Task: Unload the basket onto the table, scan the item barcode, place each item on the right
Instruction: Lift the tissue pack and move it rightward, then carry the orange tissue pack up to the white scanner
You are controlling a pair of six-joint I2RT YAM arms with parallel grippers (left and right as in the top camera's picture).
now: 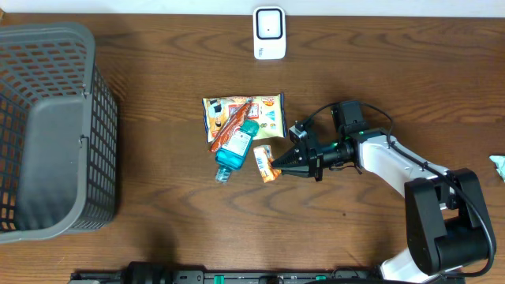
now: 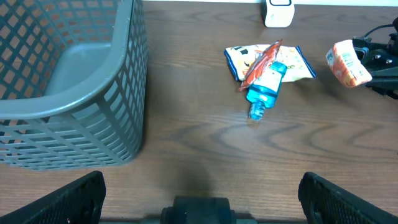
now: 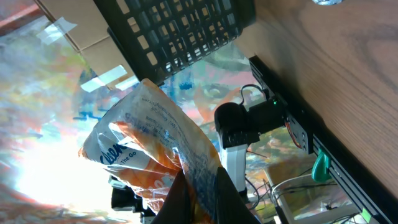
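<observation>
My right gripper [image 1: 278, 166] is shut on an orange and white tissue packet [image 1: 265, 163], held well above the table right of the pile. In the right wrist view the packet [image 3: 149, 143] fills the middle, crumpled, with the right gripper [image 3: 198, 186] pinching its lower end; I cannot make out a barcode on it. The left wrist view shows the same packet [image 2: 347, 62] at the far right. A white scanner [image 1: 269, 33] stands at the table's back edge. My left gripper [image 2: 201, 193] is open and empty near the front edge, its fingers [image 2: 68, 199] wide apart.
A snack bag [image 1: 245, 113], a red wrapper [image 1: 230, 126] and a blue bottle [image 1: 233, 154] lie together mid-table. A grey mesh basket [image 1: 47, 126] takes up the left side. Something pale green [image 1: 499, 166] shows at the right edge.
</observation>
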